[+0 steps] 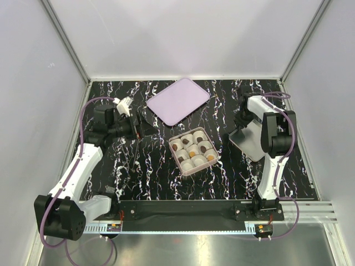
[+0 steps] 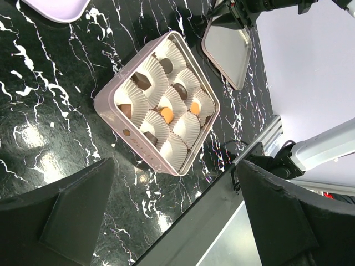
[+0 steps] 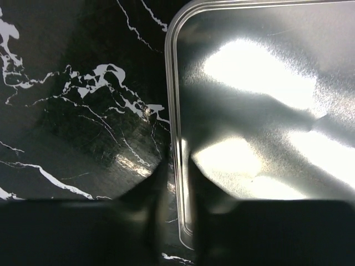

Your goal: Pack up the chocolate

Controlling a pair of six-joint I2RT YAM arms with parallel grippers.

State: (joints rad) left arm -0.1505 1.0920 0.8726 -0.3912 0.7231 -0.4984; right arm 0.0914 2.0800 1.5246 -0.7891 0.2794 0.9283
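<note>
Chocolate [image 2: 142,81] sits in the pink tin [image 2: 136,145]; left jaws gape empty, right jaws close around the metal lid's rim.

Left arm [image 1: 83,160]: your upper link slants up from the base at the near left, and the forearm turns right toward the middle.
Left tool [image 2: 175,169]: raised, jaws spread wide, fingers [image 2: 77,216] well apart.
Right arm [image 1: 275,166]: stands upright from its base, then folds over and down at the far right.
Right tool [image 3: 176,180]: low and pointing down, fingers [image 3: 150,185] drawn close with a narrow gap between them.
</note>
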